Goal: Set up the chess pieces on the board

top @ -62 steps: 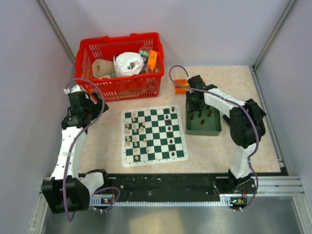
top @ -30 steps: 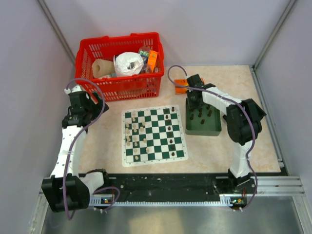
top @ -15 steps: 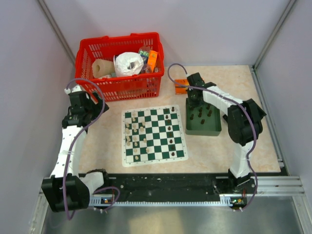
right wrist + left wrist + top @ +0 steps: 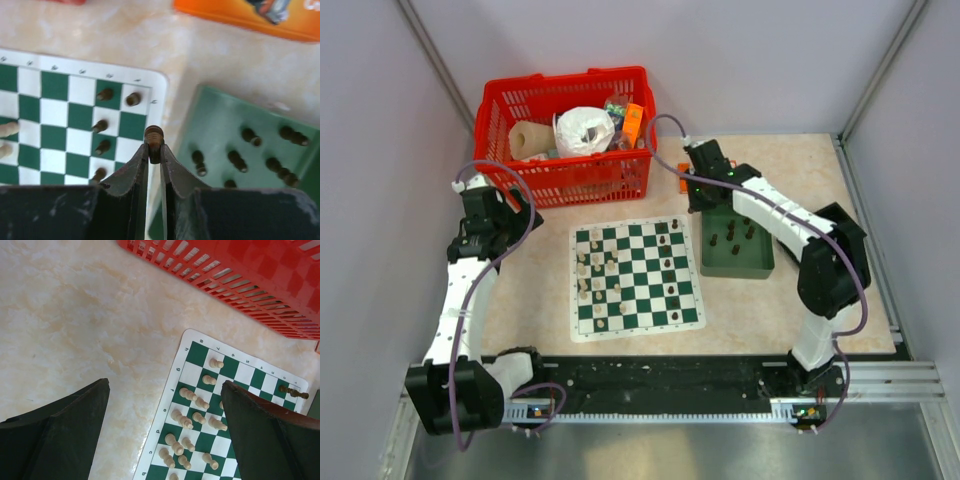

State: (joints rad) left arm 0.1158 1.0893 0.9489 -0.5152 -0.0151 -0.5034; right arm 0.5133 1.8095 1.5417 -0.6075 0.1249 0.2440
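right gripper (image 4: 154, 156) clamped on one dark chess piece (image 4: 154, 135), pinched on the body, the base end showing past the fingertips; it hangs over the strip between the board (image 4: 75, 90) and the green tray (image 4: 250, 125)

piece looks light, rigid, smooth plastic, likely to twist if pinched off-centre, tippy on its small base; hold the stem below the head, set down upright

more dark pieces (image 4: 235, 159) stand in the tray, a few dark ones (image 4: 102, 125) on the board's near columns, cream ones (image 4: 192, 407) on the far side

board looks like a thin flat mat that could slide on the glossy desk (image 4: 75, 315); neighbours are close, room is tight

left gripper (image 4: 165, 385) is spread wide and empty, beside the red basket (image 4: 565, 185)
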